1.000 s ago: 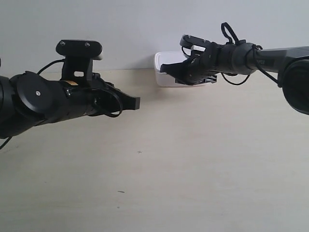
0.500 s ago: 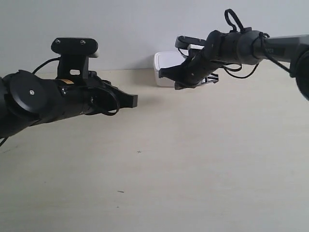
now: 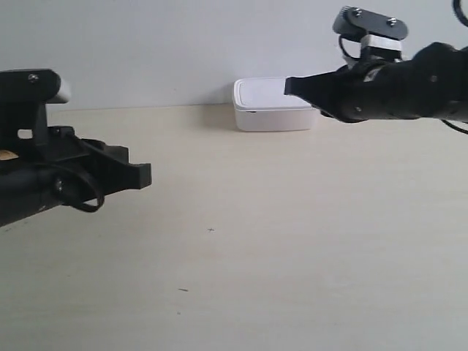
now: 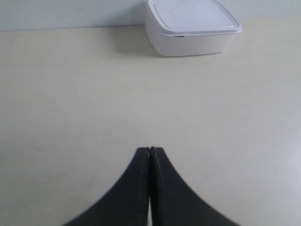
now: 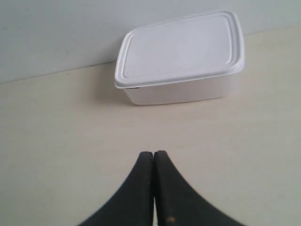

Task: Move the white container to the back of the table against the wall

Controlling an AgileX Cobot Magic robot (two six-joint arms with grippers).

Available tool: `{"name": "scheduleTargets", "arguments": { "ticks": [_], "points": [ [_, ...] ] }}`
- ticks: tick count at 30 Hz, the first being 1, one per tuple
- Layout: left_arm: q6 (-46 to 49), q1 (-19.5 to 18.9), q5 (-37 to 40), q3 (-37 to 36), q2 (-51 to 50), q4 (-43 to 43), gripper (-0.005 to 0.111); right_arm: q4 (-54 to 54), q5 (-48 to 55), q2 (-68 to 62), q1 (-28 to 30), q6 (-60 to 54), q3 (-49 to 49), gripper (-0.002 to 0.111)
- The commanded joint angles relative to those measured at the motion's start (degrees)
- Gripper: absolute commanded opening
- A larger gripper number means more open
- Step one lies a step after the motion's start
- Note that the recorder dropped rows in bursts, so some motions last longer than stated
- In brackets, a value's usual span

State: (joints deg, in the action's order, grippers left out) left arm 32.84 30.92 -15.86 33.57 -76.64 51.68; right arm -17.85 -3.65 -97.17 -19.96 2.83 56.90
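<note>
Container at wall | left end effector, right end effector: together, clear of it

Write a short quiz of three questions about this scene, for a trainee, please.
1. True or false: the white container sits at the back of the table, by the wall.
2. The left fingers are: A open; B shut on nothing; C shut on the container.
3. Is the container's lid on or off?
Key: 1 true; 2 B; 3 on.
</note>
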Motion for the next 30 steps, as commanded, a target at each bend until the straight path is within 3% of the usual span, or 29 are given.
{"name": "scheduleTargets", "arguments": {
  "ticks": [1, 14, 20, 30],
  "points": [
    [1.37, 2.5, 0.71, -4.33, 7.18, -0.08, 0.0, 0.12, -3.86, 10.45, 0.01, 0.14, -10.24, 0.0],
    [1.52, 5.2, 6.55, -16.07, 21.66, 0.91, 0.0, -0.65, 0.98, 48.58, 0.01, 0.35, -31.94, 0.0],
    [0.61, 5.2, 10.79, -21.61, 25.07, 3.28, 0.0, -0.08, 14.69, 61.75, 0.01, 0.11, -34.38, 0.0],
    [-1.23, 5.2, 12.64, -22.23, 26.57, 7.07, 0.0, -0.08, 30.03, 72.7, 0.01, -0.12, -34.74, 0.0]
  ]
}}
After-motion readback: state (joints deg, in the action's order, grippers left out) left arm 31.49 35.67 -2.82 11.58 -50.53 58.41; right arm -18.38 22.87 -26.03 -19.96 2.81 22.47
